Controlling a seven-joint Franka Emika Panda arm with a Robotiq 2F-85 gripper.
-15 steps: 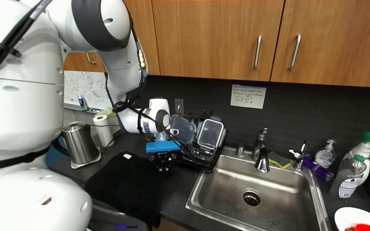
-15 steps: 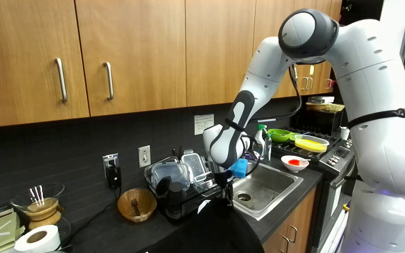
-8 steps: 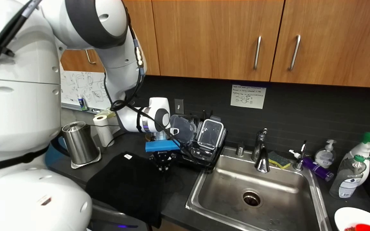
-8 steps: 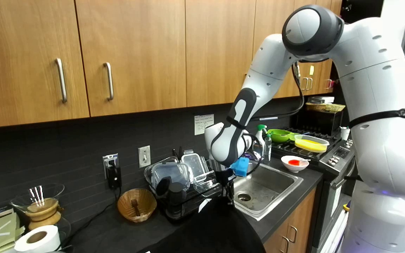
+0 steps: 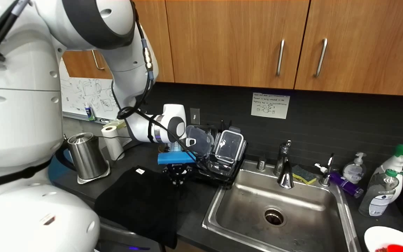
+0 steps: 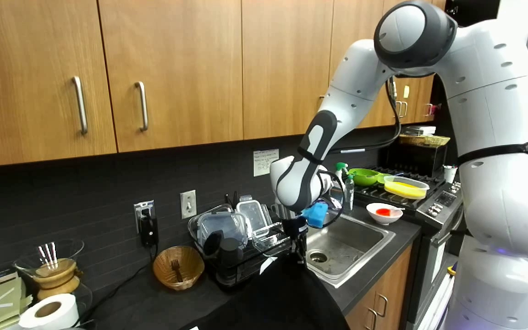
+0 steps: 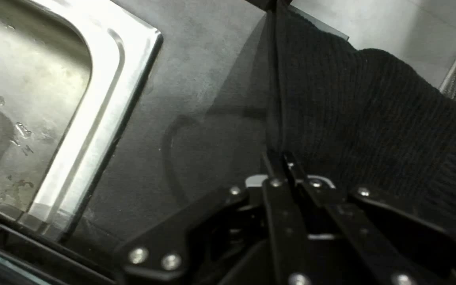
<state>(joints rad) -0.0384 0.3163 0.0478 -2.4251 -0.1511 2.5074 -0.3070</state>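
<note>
Since the earlier frames, the arm's elbow had been raised slightly, and the hanging corner of the black cloth had been shifted a little toward the sink. The jaws were clamped on the edge of the cloth; in the wrist view that edge was seen to run nearly straight into them. The cloth was drawn up to a peak at the jaws in an exterior view, while the rest was spread over the surface and let down past its front edge. Between the cloth and the sink's rim a strip of the surface was left, by which some sideways room was offered. Away from the front edge less was left, as the black dish rack, loaded with clear containers, was placed just beside the jaws. Past the cloth's opposite edge, well apart from the jaws, a steel kettle was stood.
</note>
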